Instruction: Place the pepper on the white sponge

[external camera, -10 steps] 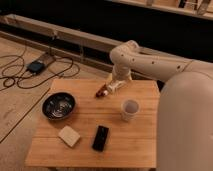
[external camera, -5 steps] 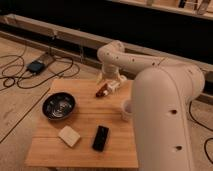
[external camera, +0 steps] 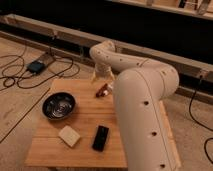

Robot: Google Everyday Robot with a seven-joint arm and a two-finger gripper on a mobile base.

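The hand (external camera: 100, 76) hangs at the far edge of the tabletop (external camera: 86, 116), above the pepper (external camera: 102, 90) and clear of it. The hand is wide open. The pepper lies near the far edge, partly beside the big white arm (external camera: 142, 110). The white sponge (external camera: 69, 135) sits well apart at the near side, between a dark bowl (external camera: 58, 106) and a black phone (external camera: 100, 138).
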